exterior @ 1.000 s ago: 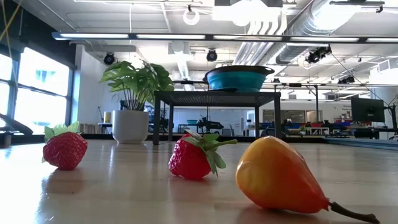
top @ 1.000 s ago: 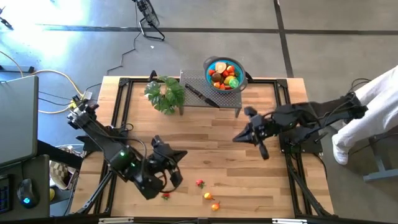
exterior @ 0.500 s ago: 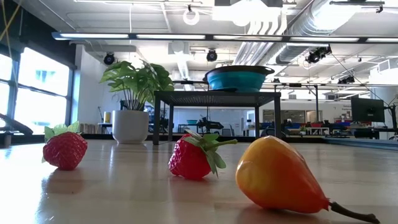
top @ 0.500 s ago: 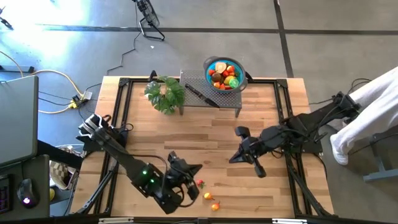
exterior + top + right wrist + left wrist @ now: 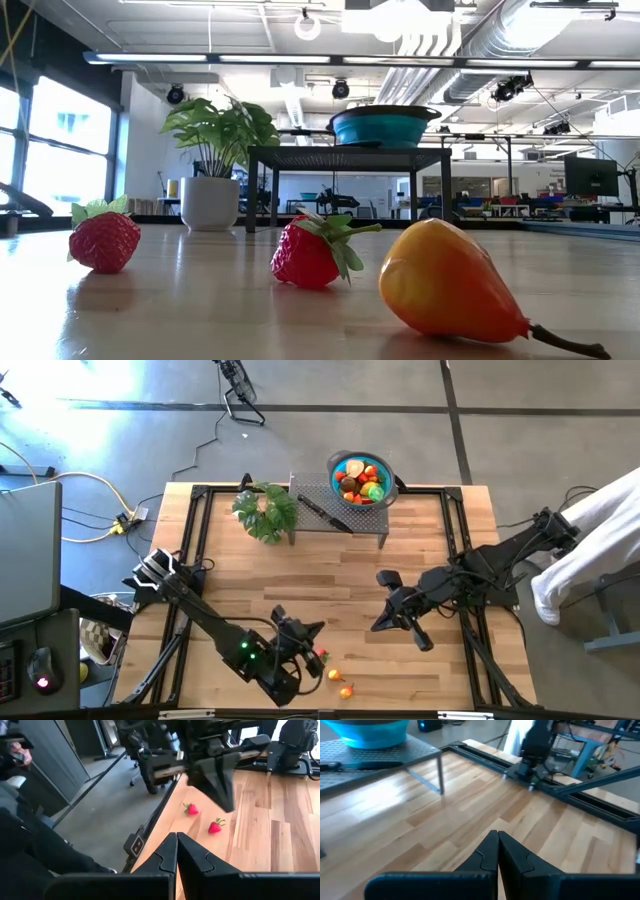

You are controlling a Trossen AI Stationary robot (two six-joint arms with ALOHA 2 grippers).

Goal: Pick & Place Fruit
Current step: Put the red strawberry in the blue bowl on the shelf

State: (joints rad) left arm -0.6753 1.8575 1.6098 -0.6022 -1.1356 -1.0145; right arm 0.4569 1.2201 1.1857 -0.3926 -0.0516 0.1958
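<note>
Four toy fruits lie on the wooden table near its front edge: two red strawberries (image 5: pixel 322 656), an orange piece (image 5: pixel 335 675) and a yellow-orange pear (image 5: pixel 346 691). The low view shows two strawberries (image 5: pixel 103 240) (image 5: pixel 312 252) and the pear (image 5: pixel 450 285) resting on their sides. The right wrist view also shows two strawberries (image 5: pixel 191 809) (image 5: pixel 216 826). My left gripper (image 5: pixel 318 629) is shut and empty, raised just beside a strawberry. My right gripper (image 5: pixel 377 625) is shut and empty over the table's middle right. The blue bowl (image 5: pixel 360 478) holds several fruits.
The bowl stands on a black mesh stand (image 5: pixel 340 518) at the far edge, with a black-handled knife (image 5: pixel 322 512) on it. A potted plant (image 5: pixel 265 510) sits left of the stand. A person in white (image 5: pixel 600 540) is beyond the table's right edge.
My left gripper has swung toward the table's right and near edge and has come down, ending beside a strawberry; its arm now covers the leftmost strawberry in the high view. My right gripper has moved toward the near edge and turned a little. Both stay shut. The fruits lie still.
</note>
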